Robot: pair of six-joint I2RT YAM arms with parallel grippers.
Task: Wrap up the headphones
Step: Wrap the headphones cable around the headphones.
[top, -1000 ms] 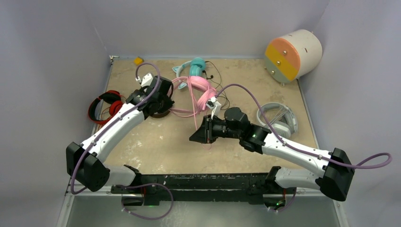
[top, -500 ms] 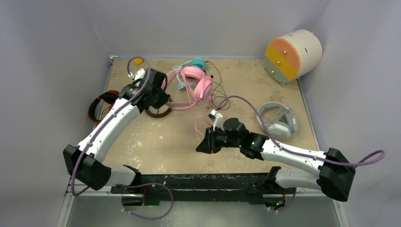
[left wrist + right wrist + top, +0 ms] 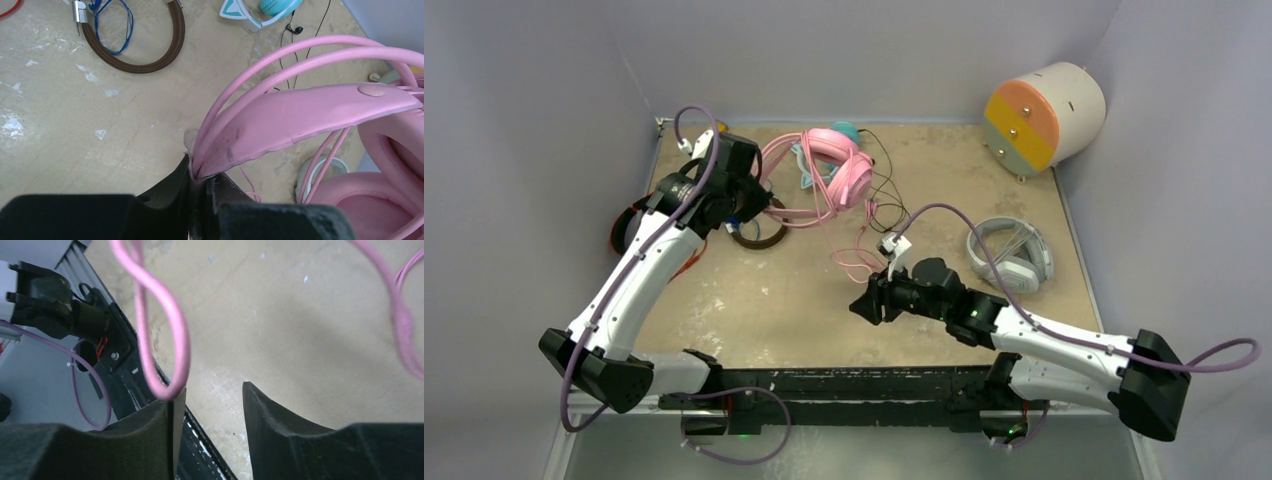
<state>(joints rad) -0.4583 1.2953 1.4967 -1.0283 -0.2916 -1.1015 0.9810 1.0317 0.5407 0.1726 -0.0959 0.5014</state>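
- Pink headphones (image 3: pixel 839 165) are the pair being worked; their loose end lies nearest the arm bases, where the pink cable (image 3: pixel 852 262) trails down the desk (image 3: pixel 764 310) in slack loops
- Right gripper (image 3: pixel 860 304) sits low over the desk just below those loops; in its wrist view the right gripper (image 3: pixel 210 392) stands part-open with nothing between the jaws, and a bend of the pink cable (image 3: pixel 167 347) hangs against the tip of one finger, not pinched
- Grey-white headphones (image 3: pixel 1012 255) lie off to the right, well apart from both grippers
- Brown headphones (image 3: pixel 759 235) lie further back on the left, just beside the left arm's wrist, with their blue cord (image 3: pixel 117 25) loosely bunched inside the band
- Left gripper (image 3: pixel 756 195) is clamped tight on the headband of the pink headphones (image 3: pixel 300 117), holding the set up off the desk near the far side; the cups hang to its right
- Teal headphones (image 3: pixel 257 12) sit behind the pink pair, with thin black wires lying near them
- Step in hand, as I judge it: one arm steadies the headset while the other gathers cable to wind round it; little looks wound so far
- Next move calls for the right gripper to close on a section of the pink cable near the headset and lead it round the band, keeping clear of the black wires
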